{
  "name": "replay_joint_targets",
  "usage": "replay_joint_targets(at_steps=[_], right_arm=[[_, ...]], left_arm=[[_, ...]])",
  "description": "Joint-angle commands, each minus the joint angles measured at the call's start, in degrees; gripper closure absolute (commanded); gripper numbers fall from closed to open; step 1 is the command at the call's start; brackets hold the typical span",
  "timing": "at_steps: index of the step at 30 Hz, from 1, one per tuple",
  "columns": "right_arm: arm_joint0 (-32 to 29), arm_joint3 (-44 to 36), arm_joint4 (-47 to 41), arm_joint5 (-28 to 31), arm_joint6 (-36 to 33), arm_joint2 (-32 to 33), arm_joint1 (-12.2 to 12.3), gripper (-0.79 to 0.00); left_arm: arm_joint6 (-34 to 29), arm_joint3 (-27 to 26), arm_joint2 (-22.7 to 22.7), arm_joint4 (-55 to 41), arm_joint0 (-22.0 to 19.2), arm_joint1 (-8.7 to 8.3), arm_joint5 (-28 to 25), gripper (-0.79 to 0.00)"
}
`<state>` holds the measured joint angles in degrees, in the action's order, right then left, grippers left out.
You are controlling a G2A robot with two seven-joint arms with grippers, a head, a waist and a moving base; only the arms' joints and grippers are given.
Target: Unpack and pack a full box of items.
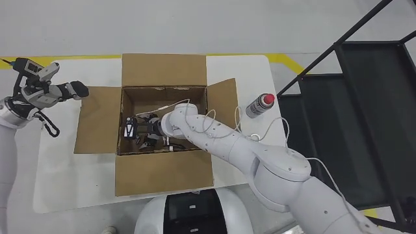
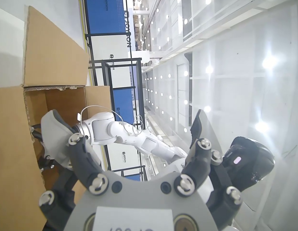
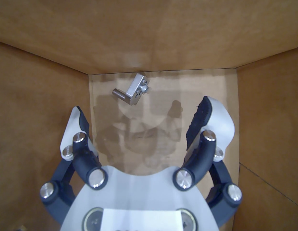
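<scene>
Right claw (image 3: 141, 111) inside box (image 3: 149, 37), spread apart, metal bracket (image 3: 134, 90) just ahead on its floor. Left claw (image 2: 125, 121) apart, beside box.

A white table (image 1: 68, 182) stands beside black metal steps (image 1: 354, 104).

The right tool (image 3: 140, 108) sat deep in the box (image 1: 164, 172), jaws spread, with cardboard walls close on both sides and another wall ahead. A small metal bracket (image 3: 132, 90) lay ahead of its fingertips, just short of that far wall, with open floor running between the fingers up to it. The left tool (image 1: 80, 90) hung outside the box, jaws apart, with the spread side flap (image 1: 97, 120) just beside it. A can (image 1: 259, 104) stood on the bench (image 1: 62, 182), just beyond the opposite flap.
</scene>
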<state>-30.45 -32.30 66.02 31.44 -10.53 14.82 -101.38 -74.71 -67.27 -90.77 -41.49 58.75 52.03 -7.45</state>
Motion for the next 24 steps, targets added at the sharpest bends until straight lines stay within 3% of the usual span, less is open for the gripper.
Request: replay_joint_targets(at_steps=[1, 14, 15, 16, 17, 18, 20, 23, 24], right_arm=[[0.13, 1.07, 0.14, 0.08, 0.17, 0.07, -0.63, -0.785], [0.86, 7.68, 0.95, 1.49, 2.12, 0.8, -4.15, -0.767], [1.02, 8.07, 1.06, 1.73, 2.34, 0.89, -4.3, -0.723], [1.15, 8.42, 1.08, 1.93, 2.7, 1.03, -4.42, -0.594], [1.27, 8.77, 1.19, 2.19, 3.0, 1.13, -4.52, -0.403], [1.36, 9.16, 1.32, 2.33, 3.27, 1.23, -4.61, -0.262], [1.45, 9.79, 1.65, 2.6, 3.73, 1.36, -4.77, -0.219], [1.44, 10.56, 2.15, 3.14, 4.38, 1.5, -5.0, -0.296], [1.44, 10.82, 2.33, 3.25, 4.58, 1.55, -5.06, -0.289]], left_arm=[[0.71, 0.28, -0.13, 0.18, -0.09, -0.03, -0.41, -0.785], [4.77, 2.51, -2.45, -0.84, 0.76, -0.3, -2.01, -0.785], [5.84, 2.66, -2.59, -0.01, 0.84, -0.36, -2.14, -0.785], [6.63, 2.64, -2.63, 0.54, 0.94, -0.38, -2.2, -0.785], [7.08, 2.59, -2.63, 0.6, 1.06, -0.38, -2.17, -0.785], [7.21, 2.64, -2.67, 0.28, 1.17, -0.36, -2.08, -0.785], [7.54, 2.92, -2.89, -0.01, 1.35, -0.37, -2.12, -0.785], [8.11, 2.91, -3.15, -0.03, 1.63, -0.4, -2.33, -0.785], [8.38, 2.83, -3.25, 0.05, 1.77, -0.42, -2.39, -0.785]])
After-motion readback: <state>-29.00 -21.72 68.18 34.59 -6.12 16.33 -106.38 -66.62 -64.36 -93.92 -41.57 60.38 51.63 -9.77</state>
